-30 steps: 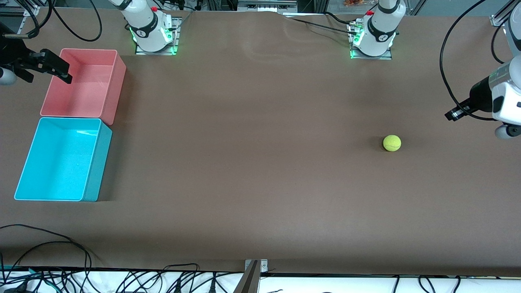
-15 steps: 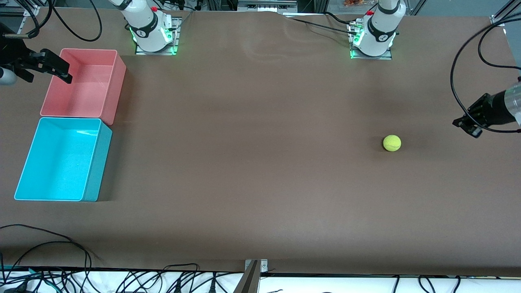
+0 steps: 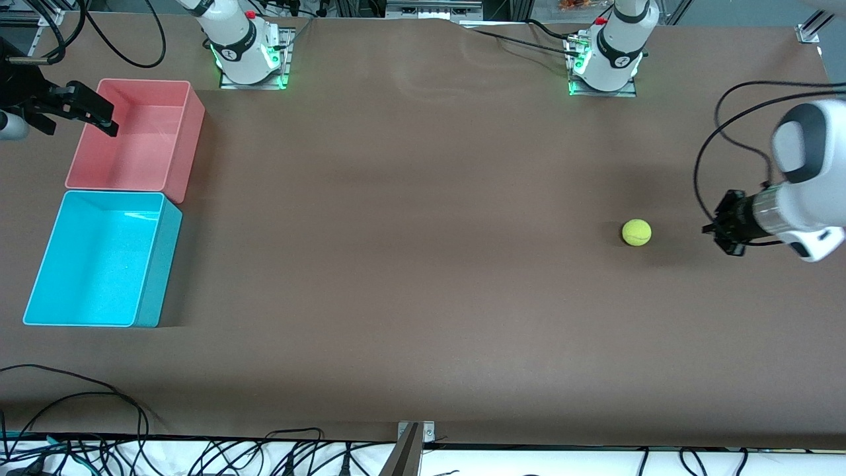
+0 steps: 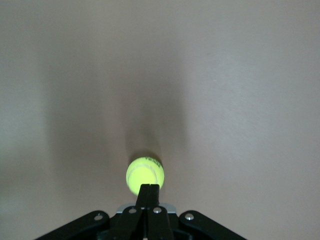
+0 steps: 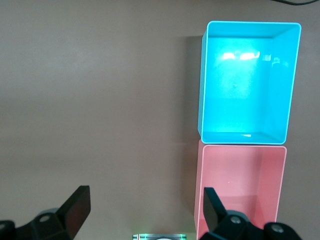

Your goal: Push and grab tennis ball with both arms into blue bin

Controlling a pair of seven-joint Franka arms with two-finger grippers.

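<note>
The tennis ball [image 3: 636, 233] lies on the brown table toward the left arm's end; it also shows in the left wrist view [image 4: 145, 172]. My left gripper [image 3: 712, 231] is well above the table near the ball, on the side toward the left arm's end of the table, with a gap between them. It points at the ball and its fingers [image 4: 149, 189] are pressed together and hold nothing. The blue bin [image 3: 158, 264] stands at the right arm's end, empty; it also shows in the right wrist view [image 5: 202, 80]. My right gripper [image 3: 78, 127] waits wide open over the pink bin's outer edge [image 5: 145, 202].
An empty pink-red bin [image 3: 182, 142] touches the blue bin on the side farther from the front camera; it also shows in the right wrist view [image 5: 240, 185]. The two arm bases [image 3: 248, 49] [image 3: 605, 56] stand along the table's back edge. Cables hang along the front edge.
My left arm has swung down and in toward the ball, and its gripper now points at the ball from above and to the side. The ball, the bins and the right gripper have not moved.
</note>
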